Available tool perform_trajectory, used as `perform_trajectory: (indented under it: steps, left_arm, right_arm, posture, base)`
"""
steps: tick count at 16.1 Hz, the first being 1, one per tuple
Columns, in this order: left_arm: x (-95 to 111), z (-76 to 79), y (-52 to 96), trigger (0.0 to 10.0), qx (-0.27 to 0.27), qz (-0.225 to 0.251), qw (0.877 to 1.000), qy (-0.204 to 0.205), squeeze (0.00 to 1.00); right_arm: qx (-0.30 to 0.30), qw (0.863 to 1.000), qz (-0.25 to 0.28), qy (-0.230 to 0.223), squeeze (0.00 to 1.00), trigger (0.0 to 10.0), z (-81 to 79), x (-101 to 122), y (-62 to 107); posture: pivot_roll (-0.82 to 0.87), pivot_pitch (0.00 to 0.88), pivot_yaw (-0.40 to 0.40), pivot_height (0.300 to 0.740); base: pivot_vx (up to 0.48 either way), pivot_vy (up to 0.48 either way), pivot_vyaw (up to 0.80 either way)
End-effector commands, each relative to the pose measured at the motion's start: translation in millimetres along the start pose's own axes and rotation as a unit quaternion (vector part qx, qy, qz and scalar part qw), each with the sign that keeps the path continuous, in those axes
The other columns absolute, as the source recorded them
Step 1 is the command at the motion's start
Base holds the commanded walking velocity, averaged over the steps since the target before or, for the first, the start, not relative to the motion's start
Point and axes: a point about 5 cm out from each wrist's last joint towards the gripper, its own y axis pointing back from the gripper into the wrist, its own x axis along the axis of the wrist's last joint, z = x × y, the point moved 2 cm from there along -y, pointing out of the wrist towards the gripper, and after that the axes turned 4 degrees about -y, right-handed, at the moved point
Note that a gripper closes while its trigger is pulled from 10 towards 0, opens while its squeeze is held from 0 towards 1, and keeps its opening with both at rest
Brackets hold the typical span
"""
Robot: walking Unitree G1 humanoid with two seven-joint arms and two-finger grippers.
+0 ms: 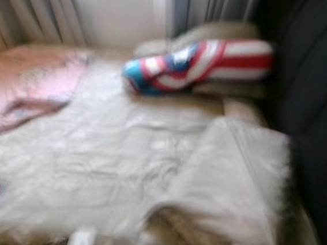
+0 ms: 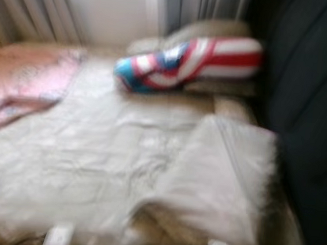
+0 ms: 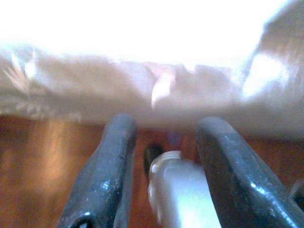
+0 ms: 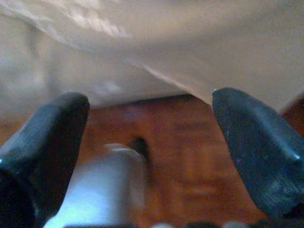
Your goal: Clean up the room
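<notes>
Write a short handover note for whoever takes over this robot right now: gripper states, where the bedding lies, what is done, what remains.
Left gripper: jaws open, holding nothing, low by the bed edge over the wooden floor.
Right gripper: jaws open, holding nothing, also below the bedding.
White blanket lies rumpled across the bed, its right corner folded back.
Striped pillow sits at the head; pink cover lies at the left.
Done: nothing evident. Left: straighten the bedding.
</notes>
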Motion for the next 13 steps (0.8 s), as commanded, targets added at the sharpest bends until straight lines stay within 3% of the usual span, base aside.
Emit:
perform_trajectory:
  steps: [1, 13]
  left_arm:
    - [-27.5, -18.3, 9.3, 10.0, 0.022, -0.043, 0.999, 0.000, 0.00]
    - [-25.8, -16.9, 9.2, 10.0, 0.018, -0.033, 0.999, -0.003, 0.00]
  right_arm:
    - [0.019, 1.000, 0.024, 0.003, 0.00, 10.0, -13.8, 16.6, -4.4]
    - [0.010, 0.999, 0.032, 0.001, 0.00, 10.0, 0.7, 24.2, -3.5]
  posture:
    - [0.00, 0.009, -0.010, 0.740]
    - [0.00, 0.004, -0.013, 0.740]
  base:
    - [0.000, 0.000, 0.00]
    - [0.000, 0.000, 0.00]
